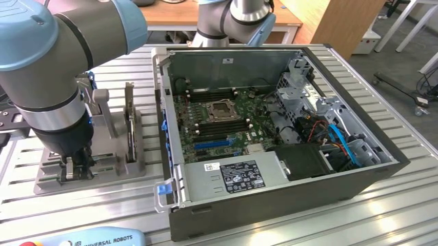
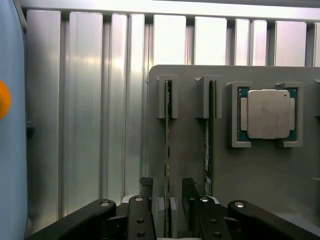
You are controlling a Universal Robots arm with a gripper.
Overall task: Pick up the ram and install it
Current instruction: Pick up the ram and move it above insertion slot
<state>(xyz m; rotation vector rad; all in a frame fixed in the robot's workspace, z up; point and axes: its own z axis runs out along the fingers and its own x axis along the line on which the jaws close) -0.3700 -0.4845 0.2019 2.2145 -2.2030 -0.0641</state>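
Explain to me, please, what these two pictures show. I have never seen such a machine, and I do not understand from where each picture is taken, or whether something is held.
The big blue-grey machine is a robot arm. One picture comes from a camera standing off the arm. The other comes from a camera on its wrist, looking along its hand.

On the ribbed metal table stands an open computer case with its motherboard showing. On the exterior view's left is a grey holder. In it, one ram stick and a second ram stick stand on edge, and a square silver processor chip lies beside them.

The hand is open and holds nothing. Its two black fingers stand on either side of the first stick without pinching it.
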